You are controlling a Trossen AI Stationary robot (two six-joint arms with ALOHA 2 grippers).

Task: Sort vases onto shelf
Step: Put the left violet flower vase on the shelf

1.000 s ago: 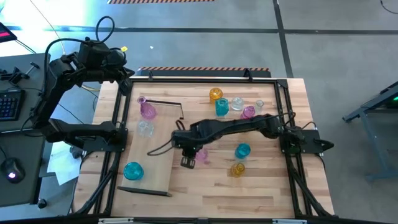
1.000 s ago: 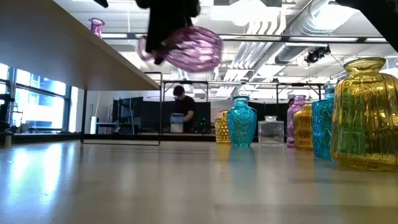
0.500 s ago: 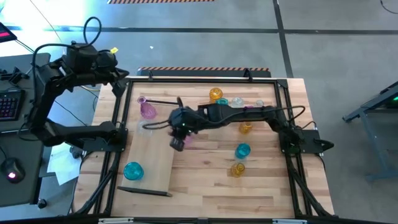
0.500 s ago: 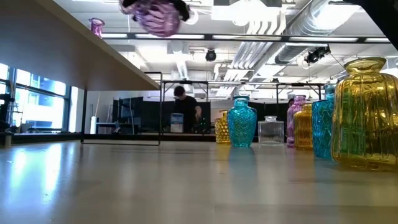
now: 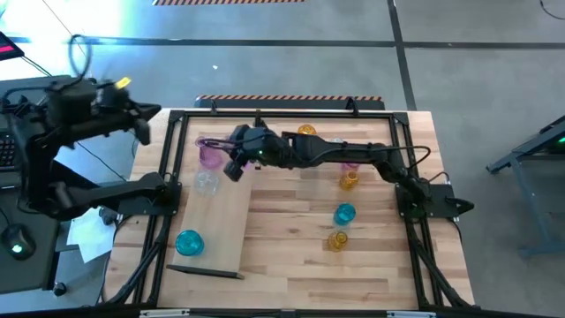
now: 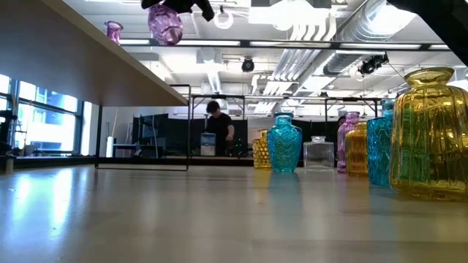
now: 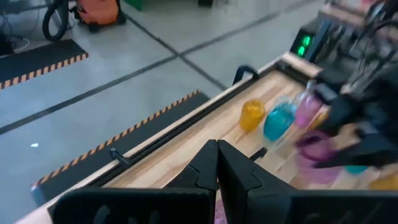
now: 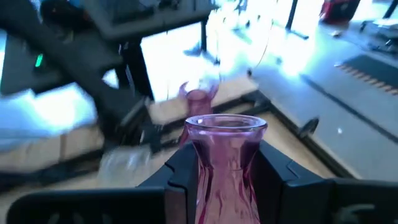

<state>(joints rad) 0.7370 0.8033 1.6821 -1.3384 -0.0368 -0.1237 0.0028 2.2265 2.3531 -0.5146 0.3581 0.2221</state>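
Note:
My right gripper (image 5: 236, 162) is shut on a pink glass vase (image 8: 222, 163), which it holds high over the far part of the shelf (image 5: 214, 225), a light-wood board on the table's left. In the low view the vase (image 6: 165, 23) hangs well above the tabletop. A pink vase (image 5: 210, 155), a clear one (image 5: 206, 183) and a teal one (image 5: 189, 241) stand on the shelf. My left gripper (image 7: 217, 169) is shut and empty, out beyond the table's far left corner (image 5: 144, 116). My right gripper pinches the pink vase between its two fingers (image 8: 179, 169), one on each side of the narrow neck (image 8: 222, 155) below the flared rim. The rim (image 8: 226, 123) points away from the wrist, past the fingertips. The vase is lifted clear of shelf and table.
More vases stand on the table's right half: amber (image 5: 306, 132), clear (image 5: 336, 146), amber (image 5: 349, 180), teal (image 5: 344, 214) and amber (image 5: 338, 239). A dark metal frame (image 5: 281, 111) runs around the table. A person (image 6: 216, 128) stands far off in the room.
My right gripper has carried the pink vase from the table's middle toward the far left, up and over the shelf, close to the pink vase standing there. My left arm has swung away from the table's far left corner, farther left.

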